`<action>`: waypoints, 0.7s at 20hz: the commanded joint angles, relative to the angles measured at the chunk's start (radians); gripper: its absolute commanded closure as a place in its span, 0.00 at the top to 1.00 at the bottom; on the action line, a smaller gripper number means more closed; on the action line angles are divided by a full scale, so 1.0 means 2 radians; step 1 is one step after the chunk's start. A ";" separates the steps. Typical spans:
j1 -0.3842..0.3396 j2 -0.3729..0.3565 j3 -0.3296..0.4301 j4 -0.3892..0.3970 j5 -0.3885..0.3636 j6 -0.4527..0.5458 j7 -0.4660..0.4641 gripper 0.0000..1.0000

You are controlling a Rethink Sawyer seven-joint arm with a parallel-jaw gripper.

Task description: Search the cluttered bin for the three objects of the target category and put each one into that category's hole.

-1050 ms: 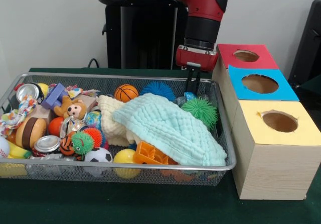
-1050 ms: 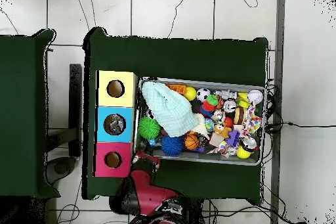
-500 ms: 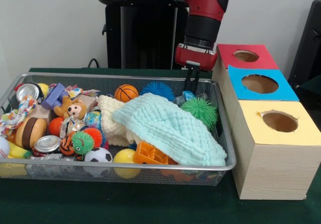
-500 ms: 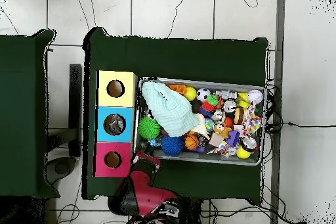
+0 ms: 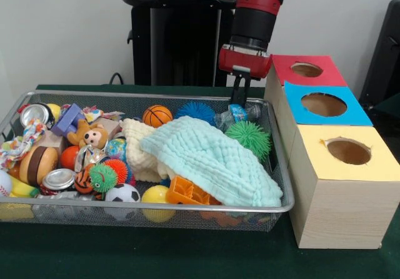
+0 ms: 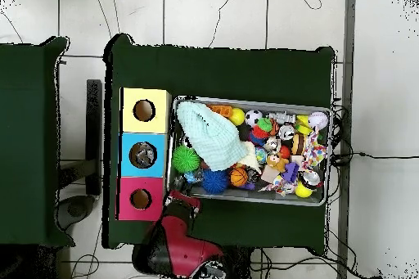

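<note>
A small plastic bottle with a blue label hangs tilted just above the far right corner of the wire basket, and the gripper has its jaws clamped on it. Just below the bottle lies a green spiky ball, and a blue spiky ball is beside it. A pale green cloth covers the basket's right half. Three boxes stand along the basket's right edge: red, blue, yellow.
</note>
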 commanded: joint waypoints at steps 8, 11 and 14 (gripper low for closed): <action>-0.016 -0.206 0.001 0.026 -0.005 0.182 0.053 0.00; -0.041 -0.202 0.039 0.020 -0.044 0.184 0.054 0.00; -0.036 -0.208 0.041 0.021 -0.048 0.189 0.060 0.00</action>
